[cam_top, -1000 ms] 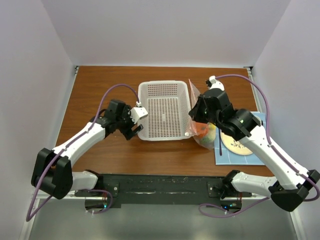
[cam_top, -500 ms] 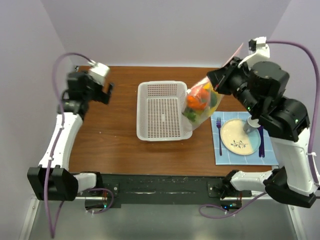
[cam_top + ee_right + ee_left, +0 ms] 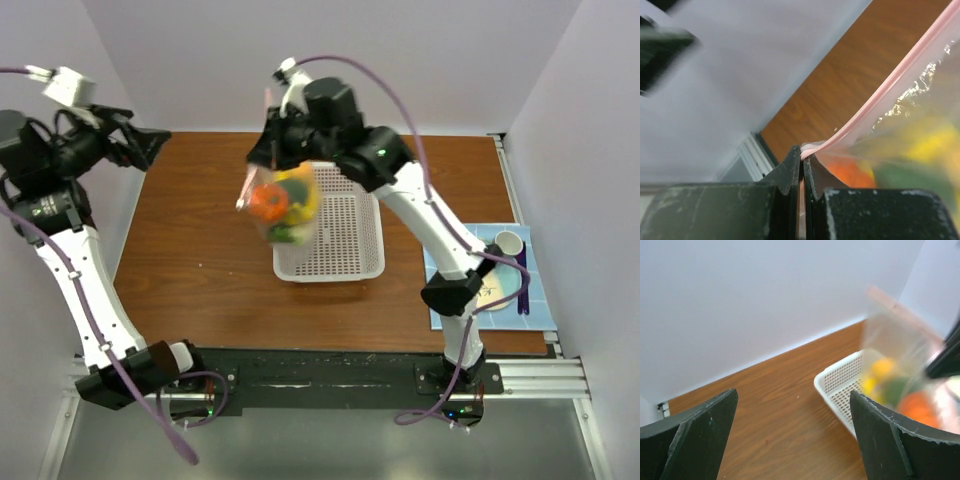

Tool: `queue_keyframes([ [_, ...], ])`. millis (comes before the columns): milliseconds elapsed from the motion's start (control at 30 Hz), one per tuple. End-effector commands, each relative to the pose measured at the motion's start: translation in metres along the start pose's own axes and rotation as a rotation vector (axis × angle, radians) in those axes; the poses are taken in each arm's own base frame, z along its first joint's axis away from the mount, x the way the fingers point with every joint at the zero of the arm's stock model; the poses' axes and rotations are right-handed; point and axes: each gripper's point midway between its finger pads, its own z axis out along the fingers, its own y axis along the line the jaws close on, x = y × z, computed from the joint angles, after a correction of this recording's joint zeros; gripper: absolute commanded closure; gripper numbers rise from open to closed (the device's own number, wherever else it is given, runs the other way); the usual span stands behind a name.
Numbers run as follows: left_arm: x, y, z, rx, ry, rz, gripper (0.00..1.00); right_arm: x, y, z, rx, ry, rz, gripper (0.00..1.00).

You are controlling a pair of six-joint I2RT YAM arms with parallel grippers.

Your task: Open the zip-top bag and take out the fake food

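Swung across from the table's right side, the right gripper (image 3: pixel 268 150) now hangs high over the far left part of the white basket (image 3: pixel 378 250), whereas half a second ago it carried its load off the basket's right edge. Its jaws are clamped flat together on the pink zip strip (image 3: pixel 880 95) of the zip-top bag (image 3: pixel 280 205), pinching that strip (image 3: pixel 801 155) partway along. The bag dangles below the grip, clear of the table (image 3: pixel 200 250), and from above it shows against the basket's left rim. The fake food (image 3: pixel 268 203) sits bunched in the bag's bottom: an orange piece, a yellow piece (image 3: pixel 300 195) and something green (image 3: pixel 285 232), all blurred. Whether the strip is sealed or parted along its length I cannot tell.

The left gripper (image 3: pixel 140 145) has also climbed, from the basket's left edge a second ago up to the far left corner of the table. Its fingers (image 3: pixel 705 430) stand spread wide with nothing between them, and its camera looks past them at the basket's corner (image 3: pixel 837 382) and the hanging bag (image 3: pixel 900 355).

At the right edge of the table lies a blue mat (image 3: pixel 535 310) with a beige plate (image 3: pixel 500 290) and a purple fork (image 3: pixel 522 295), partly hidden behind the right arm.
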Motion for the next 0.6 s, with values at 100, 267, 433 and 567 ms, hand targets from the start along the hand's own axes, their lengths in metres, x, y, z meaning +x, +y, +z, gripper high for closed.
queue_keyframes([
  [100, -0.015, 0.0, -0.049, 0.212, -0.067, -0.272, 0.0, 0.012, 0.074, 0.004, -0.323, 0.01, -0.085, 1.0],
  [267, 0.012, -0.001, -0.053, 0.244, -0.042, -0.232, 0.0, 0.042, 0.084, 0.027, -0.388, 0.113, -0.102, 1.0],
  [433, 0.01, -0.011, -0.055, 0.214, -0.069, -0.164, 0.0, 0.026, 0.112, 0.012, -0.465, 0.032, -0.171, 1.0],
  [567, 0.001, -0.008, -0.054, 0.207, -0.073, -0.151, 0.0, 0.021, 0.121, 0.009, -0.518, 0.005, -0.19, 1.0],
])
